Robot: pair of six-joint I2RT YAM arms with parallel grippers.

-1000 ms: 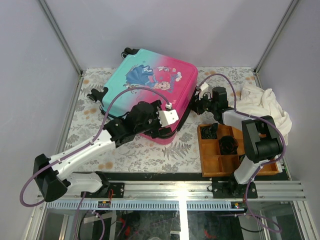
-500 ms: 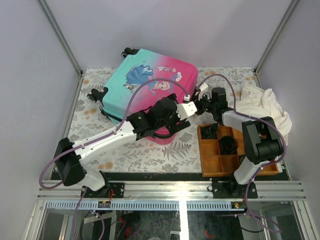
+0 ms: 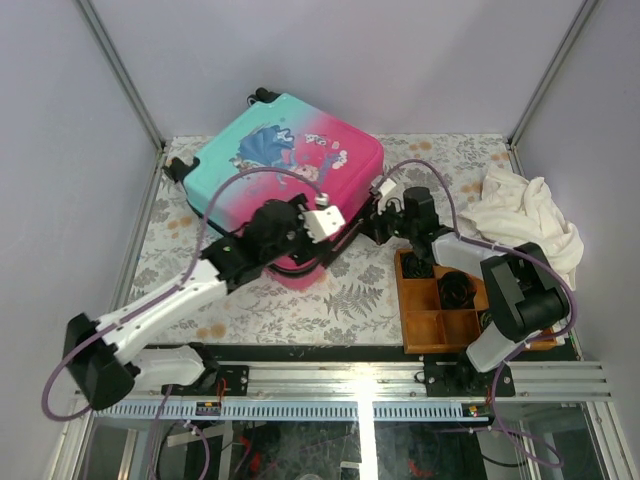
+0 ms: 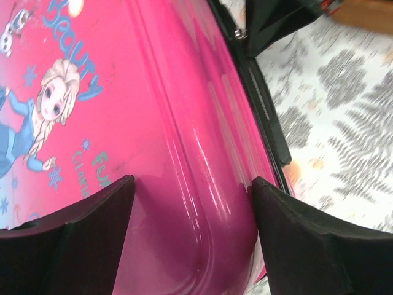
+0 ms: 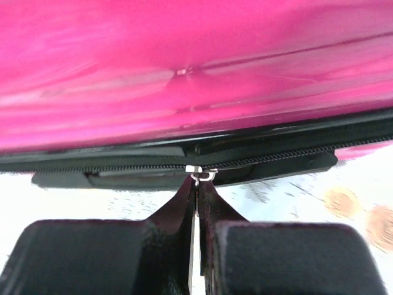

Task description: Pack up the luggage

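Observation:
The luggage [image 3: 290,160] lies flat and closed on the table, its teal-to-pink shell with the princess print facing up. My left gripper [image 3: 325,222] hovers over its near pink corner, open, and the fingers [image 4: 92,233] straddle a ridge of the pink shell [image 4: 153,123] without holding anything. At the luggage's right side, my right gripper [image 3: 378,215] is shut on the small metal zipper pull [image 5: 199,174]. In the right wrist view the right gripper [image 5: 198,183] has its pads pressed together just under the black zipper band [image 5: 276,157] below the pink shell [image 5: 184,61].
A brown wooden compartment tray [image 3: 405,300] stands at the near right, with black items [image 3: 458,290] in its cells. A crumpled white cloth [image 3: 525,210] lies at the far right. Patterned tablecloth [image 3: 300,300] covers the table between the luggage and the arm bases.
The luggage has turned and slid to the left. My left gripper swung right toward the zipper side, then came back over the pink corner. The right gripper followed the luggage leftward, staying shut.

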